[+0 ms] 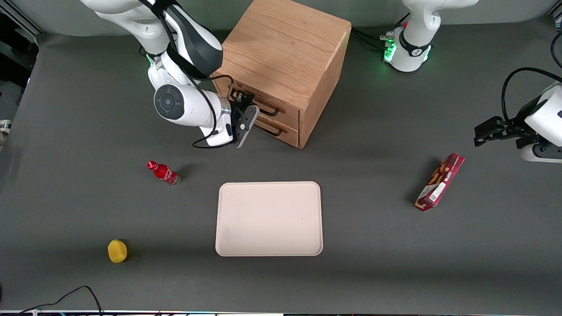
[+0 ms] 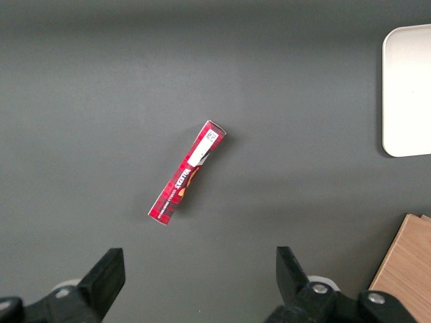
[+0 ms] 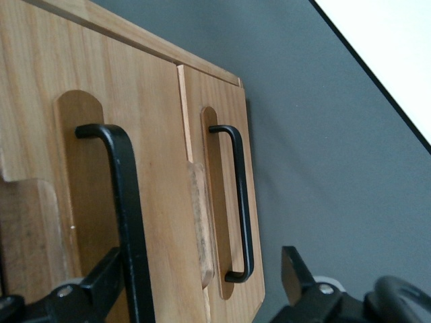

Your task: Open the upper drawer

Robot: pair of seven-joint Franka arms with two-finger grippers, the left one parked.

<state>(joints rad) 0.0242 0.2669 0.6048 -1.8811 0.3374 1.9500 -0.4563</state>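
Near the bench edge farthest from the front camera, I have the hand (image 1: 243,115) right at the front of the oak cabinet (image 1: 287,48), fingers (image 3: 101,282) spread apart. One finger touches the black wire handle (image 3: 124,222) of the upper drawer (image 3: 81,161). That drawer is shut, flush with the lower drawer (image 1: 275,129) beneath it. A tray (image 1: 269,218) lies mid-bench, nearer the camera.

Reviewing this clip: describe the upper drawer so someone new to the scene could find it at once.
Start at the light oak cabinet standing farther from the front camera than the cream tray. Its front carries two shallow wooden drawers with thin black wire handles. The upper drawer is the top one, just under the cabinet's top; the right arm's gripper sits at its handle, not the bottom drawer's.
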